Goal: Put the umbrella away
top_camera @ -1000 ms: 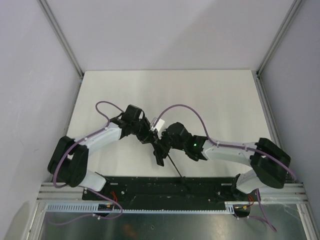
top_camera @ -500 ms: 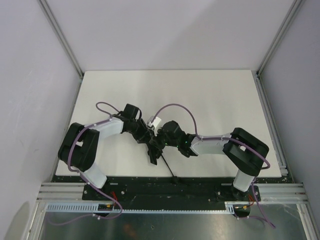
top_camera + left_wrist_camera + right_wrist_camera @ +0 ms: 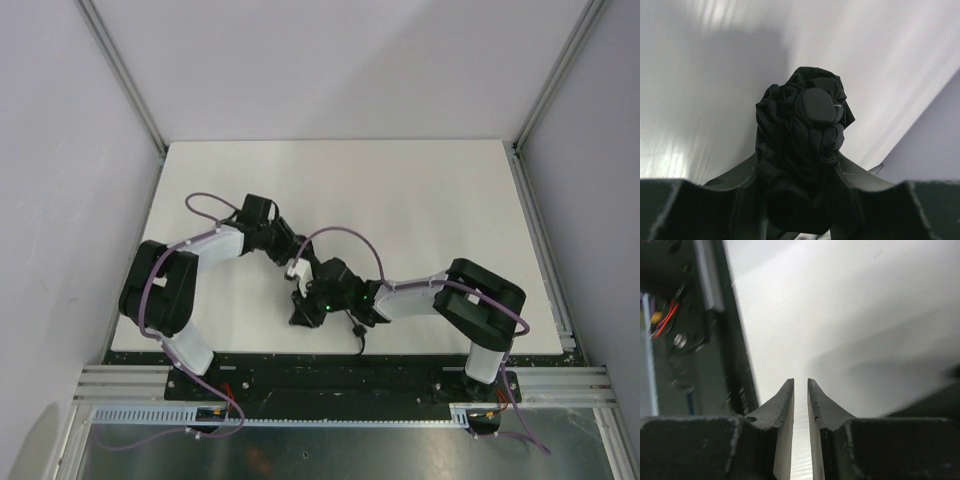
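Overhead view looks down; both wrist views skim the table closely.

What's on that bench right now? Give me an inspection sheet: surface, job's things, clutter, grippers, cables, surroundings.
Surface: white table, no marks seen.
Job's things: black umbrella, canopy bunched, held near the middle of the table where the two arms meet.
Clutter: nothing seen.
Grippers: left gripper jaws closed on the umbrella's canopy; right gripper jaws slightly apart, nothing between them.
Cables: purple cables loop along both arms.
Surroundings: pale walls, aluminium posts, black base plate at the near edge.
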Controlling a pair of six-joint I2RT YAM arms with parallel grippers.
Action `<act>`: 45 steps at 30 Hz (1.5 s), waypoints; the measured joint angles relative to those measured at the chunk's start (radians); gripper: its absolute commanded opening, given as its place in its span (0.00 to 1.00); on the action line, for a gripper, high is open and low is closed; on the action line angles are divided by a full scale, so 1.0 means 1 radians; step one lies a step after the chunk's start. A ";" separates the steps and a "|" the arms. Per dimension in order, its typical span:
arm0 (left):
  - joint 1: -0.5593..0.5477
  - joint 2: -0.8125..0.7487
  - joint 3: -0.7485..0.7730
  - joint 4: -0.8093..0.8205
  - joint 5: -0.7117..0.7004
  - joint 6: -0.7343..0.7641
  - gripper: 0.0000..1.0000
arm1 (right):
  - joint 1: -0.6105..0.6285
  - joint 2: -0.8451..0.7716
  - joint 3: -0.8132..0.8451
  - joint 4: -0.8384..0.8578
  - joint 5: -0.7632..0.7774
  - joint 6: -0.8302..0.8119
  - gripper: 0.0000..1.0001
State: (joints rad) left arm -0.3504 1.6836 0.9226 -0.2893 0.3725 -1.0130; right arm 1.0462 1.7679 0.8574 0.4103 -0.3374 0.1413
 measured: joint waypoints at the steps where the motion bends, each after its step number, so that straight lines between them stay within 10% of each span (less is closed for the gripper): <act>1: 0.009 0.000 0.015 0.030 -0.002 -0.007 0.00 | 0.014 0.010 -0.010 -0.002 -0.031 0.011 0.21; 9: 0.041 -0.001 0.052 0.148 -0.021 -0.013 0.00 | -0.015 -0.008 -0.079 -0.043 -0.155 0.122 0.39; 23: 0.032 -0.330 0.063 0.375 -0.006 0.345 0.00 | -0.422 -0.698 -0.056 -0.199 -0.254 0.266 0.52; 33: -0.275 -0.562 0.029 0.545 -0.314 0.864 0.00 | -0.574 -0.759 -0.057 -0.371 -0.262 0.261 0.53; 45: -0.469 -0.312 -0.352 0.767 -0.558 0.842 0.00 | -0.586 -0.793 -0.086 -0.461 -0.263 0.225 0.52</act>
State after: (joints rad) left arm -0.8196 1.3716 0.5701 0.4774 -0.1856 -0.1707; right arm 0.4606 0.9745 0.7715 -0.0509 -0.6003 0.3668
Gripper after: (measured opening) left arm 0.436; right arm 0.524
